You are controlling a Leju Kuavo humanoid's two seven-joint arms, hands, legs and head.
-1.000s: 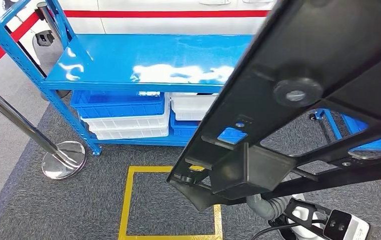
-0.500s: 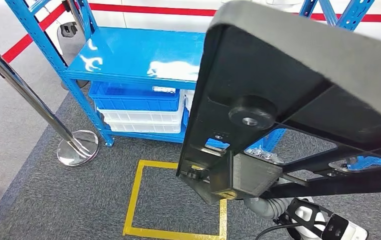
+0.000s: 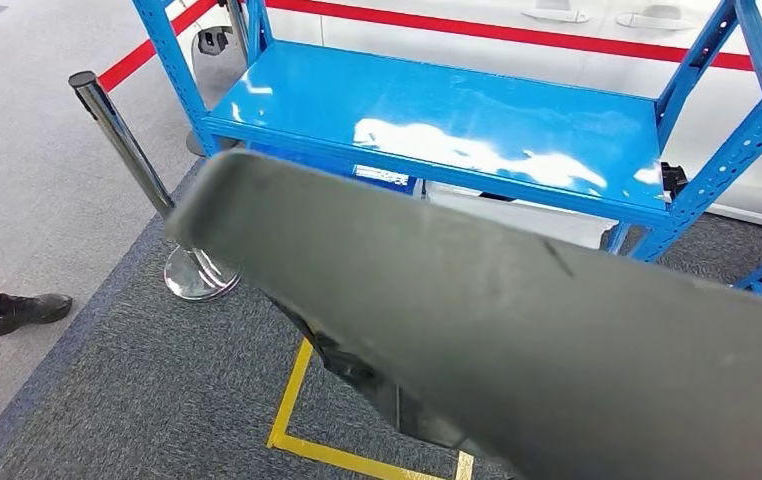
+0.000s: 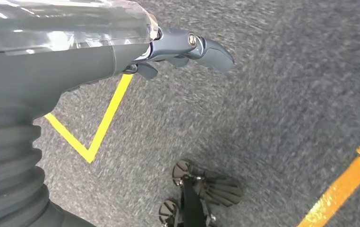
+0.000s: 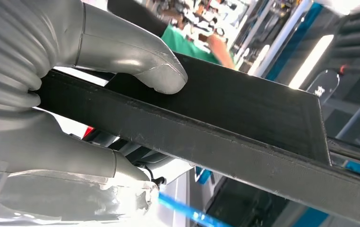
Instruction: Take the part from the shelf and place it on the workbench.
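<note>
Above the carpet, right robot hand clamps the part, long axis slanting w/ near end low; left robot hand empty.

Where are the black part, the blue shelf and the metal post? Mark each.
black part [image 3: 517, 330]: head view, broad flat face.
blue shelf [image 3: 437, 110]: head view, bare top board.
metal post [image 3: 122, 140]: head view, upright shaft.

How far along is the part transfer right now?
Pickup looks done: the blue shelf top is bare and the black part is off it. In hand: the right hand grips the part's edge, while the left hand hangs over carpet holding nothing. Left: placing it on the workbench.
</note>
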